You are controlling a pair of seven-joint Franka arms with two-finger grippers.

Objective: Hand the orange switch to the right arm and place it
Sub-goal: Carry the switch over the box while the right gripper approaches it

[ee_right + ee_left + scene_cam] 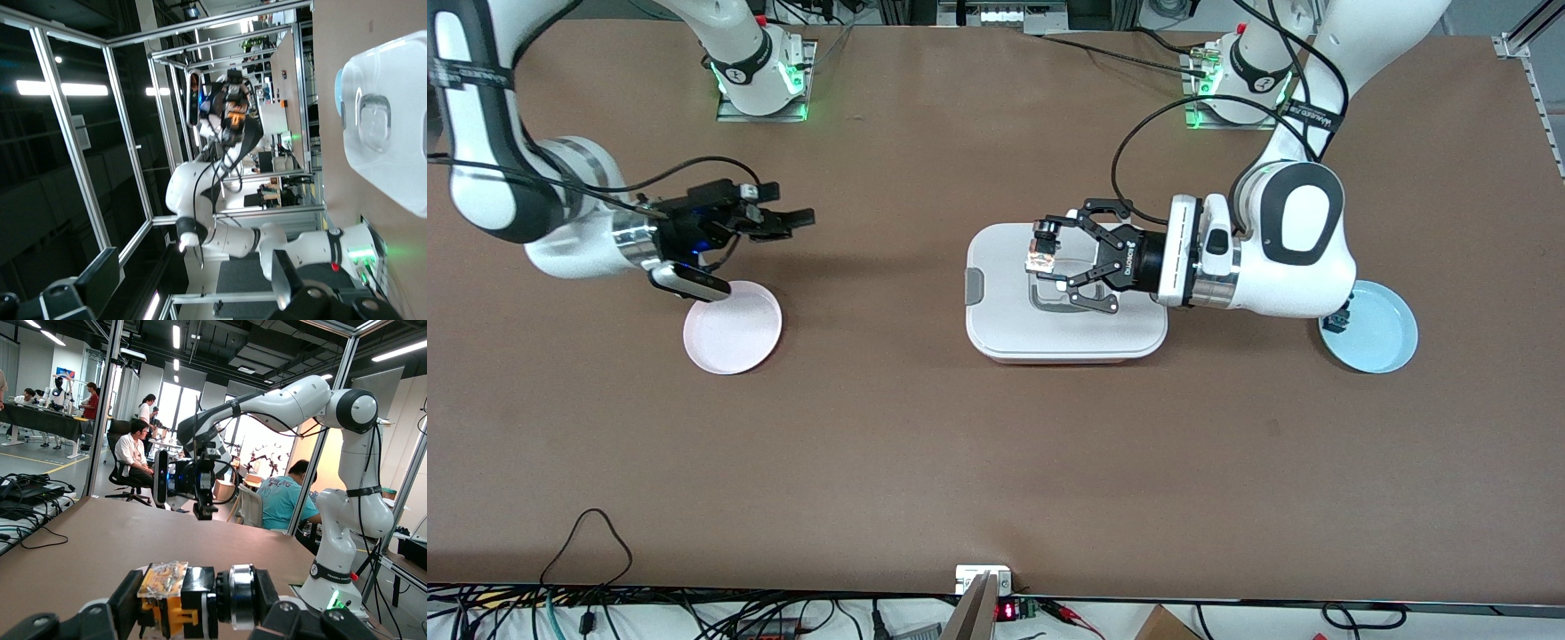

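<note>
My left gripper (pixel 1044 253) is shut on the orange switch (pixel 1041 252) and holds it sideways above the lid of a white box (pixel 1049 333). In the left wrist view the switch (pixel 180 600) sits between the two pads, with its black-and-orange body, clear top and silver collar showing. My right gripper (pixel 790 209) is open and empty. It hangs in the air toward the right arm's end of the table, over bare table just past the pink plate (pixel 732 327), and points toward the left gripper. It also shows in the left wrist view (pixel 200 480). The right wrist view shows the held switch (pixel 233 112) farther off.
A light blue plate (pixel 1376 331) lies under the left arm's wrist, with a small dark component (pixel 1341 316) on its rim side. The white box has a grey latch (pixel 974 287) and shows in the right wrist view (pixel 393 127). Cables run along the front edge.
</note>
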